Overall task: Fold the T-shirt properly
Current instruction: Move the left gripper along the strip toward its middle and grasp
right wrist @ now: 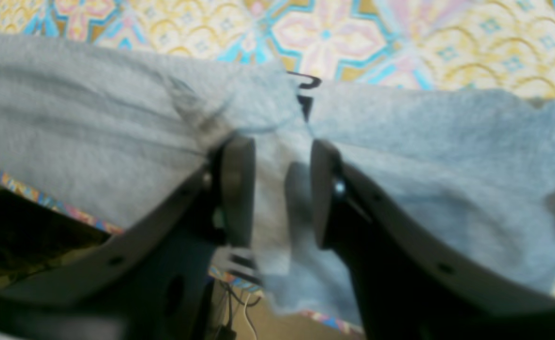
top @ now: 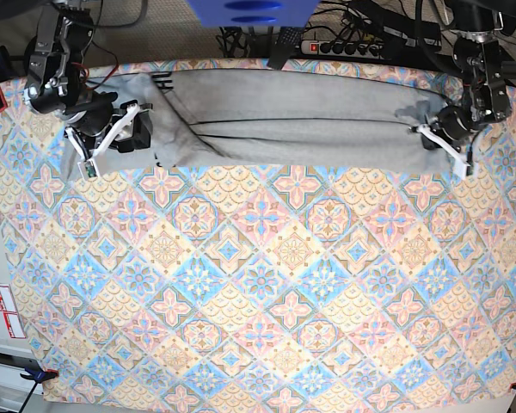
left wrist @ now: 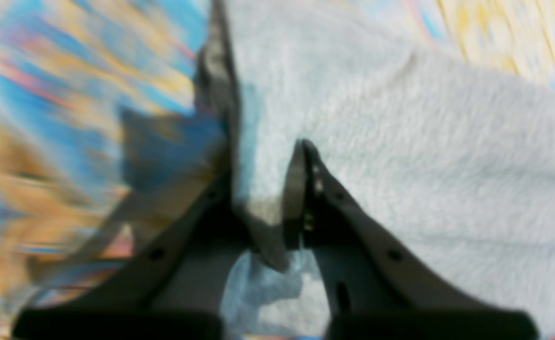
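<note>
The grey T-shirt (top: 284,116) lies stretched in a long band along the far side of the table, with folds running lengthwise. A bit of black lettering (top: 161,82) shows at its left end. My right gripper (top: 125,129) is at that left end and is part open at the shirt fabric (right wrist: 273,198), with the lettering (right wrist: 306,85) just beyond its fingers. My left gripper (top: 434,129) is at the right end, its fingers closed over the shirt's edge (left wrist: 258,189); that view is blurred.
The colourful diamond-patterned tablecloth (top: 258,275) covers the whole table. Cables and a power strip (top: 344,39) lie behind the far edge. A blue object (top: 249,9) hangs over the back centre. The table's edge and floor (right wrist: 22,226) sit beneath my right gripper.
</note>
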Controlling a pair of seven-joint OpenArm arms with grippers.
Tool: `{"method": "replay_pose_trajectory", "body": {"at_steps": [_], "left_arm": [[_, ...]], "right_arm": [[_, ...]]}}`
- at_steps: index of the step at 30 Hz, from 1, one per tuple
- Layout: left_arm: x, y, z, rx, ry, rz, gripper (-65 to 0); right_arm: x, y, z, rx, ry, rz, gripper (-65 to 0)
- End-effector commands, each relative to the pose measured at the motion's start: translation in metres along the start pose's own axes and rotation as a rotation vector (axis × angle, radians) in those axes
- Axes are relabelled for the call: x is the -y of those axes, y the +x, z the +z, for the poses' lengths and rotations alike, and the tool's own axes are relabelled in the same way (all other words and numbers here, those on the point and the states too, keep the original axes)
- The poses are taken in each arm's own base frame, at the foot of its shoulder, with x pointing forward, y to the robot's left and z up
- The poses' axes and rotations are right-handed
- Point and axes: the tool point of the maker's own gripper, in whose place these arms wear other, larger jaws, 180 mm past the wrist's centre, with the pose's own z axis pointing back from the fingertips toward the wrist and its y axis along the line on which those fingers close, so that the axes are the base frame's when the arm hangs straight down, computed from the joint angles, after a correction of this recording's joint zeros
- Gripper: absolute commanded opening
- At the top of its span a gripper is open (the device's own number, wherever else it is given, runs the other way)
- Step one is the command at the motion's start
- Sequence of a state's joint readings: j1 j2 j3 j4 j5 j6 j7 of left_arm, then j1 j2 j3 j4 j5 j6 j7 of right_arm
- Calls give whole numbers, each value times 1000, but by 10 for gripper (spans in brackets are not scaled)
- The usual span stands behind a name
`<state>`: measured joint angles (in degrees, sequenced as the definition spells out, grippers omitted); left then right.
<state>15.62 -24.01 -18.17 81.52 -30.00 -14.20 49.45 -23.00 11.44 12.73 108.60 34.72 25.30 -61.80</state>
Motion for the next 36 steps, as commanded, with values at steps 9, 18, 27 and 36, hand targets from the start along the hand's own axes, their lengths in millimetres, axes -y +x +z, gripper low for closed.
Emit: {"method": "replay_pose_trajectory", "body": {"at_steps": [9,18,27,36], "left_arm": [[-34,51,20,154,113,-35,-650],[60,38,51,213,-69,-184,-650],[152,-3,51,145,-278,-157,-650],[218,-14,49,132,-423,-135,-650]], "right_arm": [[0,9,5,31,2,17,-449],[3,10,6,36,-6,14,-449],[22,15,15,61,-61,-3,-449],[59,11,39,79,-172,-57,-449]]}}
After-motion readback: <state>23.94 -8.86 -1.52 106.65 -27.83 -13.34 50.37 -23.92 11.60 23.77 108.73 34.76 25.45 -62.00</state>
